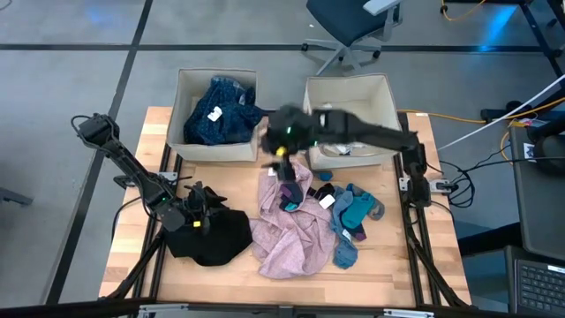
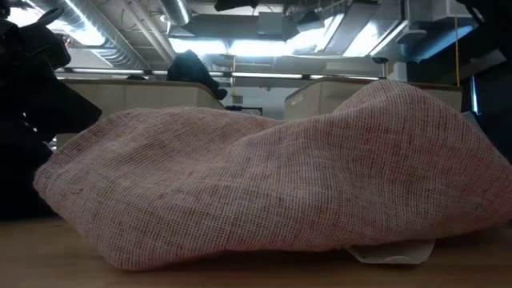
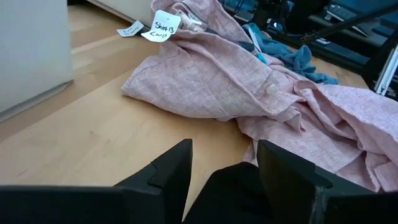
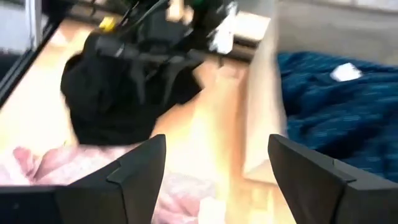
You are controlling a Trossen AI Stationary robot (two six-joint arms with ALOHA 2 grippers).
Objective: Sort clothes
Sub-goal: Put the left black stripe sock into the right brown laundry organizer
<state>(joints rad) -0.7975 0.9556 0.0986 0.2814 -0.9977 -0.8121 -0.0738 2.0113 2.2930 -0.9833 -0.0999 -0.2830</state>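
Note:
A pink shirt point(image 1: 291, 234) lies crumpled mid-table, with a dark piece point(image 1: 292, 185) on its far part and teal socks point(image 1: 355, 212) to its right. A black garment point(image 1: 216, 237) lies at the near left. My left gripper point(image 1: 201, 215) sits low at its far edge, fingers apart point(image 3: 224, 152), with black cloth point(image 3: 231, 190) bulging between them. A blue garment point(image 1: 219, 113) fills the left bin point(image 1: 181, 106). My right gripper point(image 1: 282, 155) hangs open and empty point(image 4: 217, 149) above the table between the bins, pointing toward the black garment point(image 4: 118, 99). My left gripper comes in low over the black garment, whose cloth point(image 3: 231, 190) rises between the two fingers. The jaws stand apart. Whether the fingers touch the cloth, I cannot tell.
A second beige bin point(image 1: 349, 115) at the far right holds white pieces. A white paper tag point(image 3: 160, 28) lies on the pink shirt's far end, and another tag point(image 2: 392, 254) shows under the shirt's near edge. Bare wood shows at the near left corner point(image 1: 132, 265).

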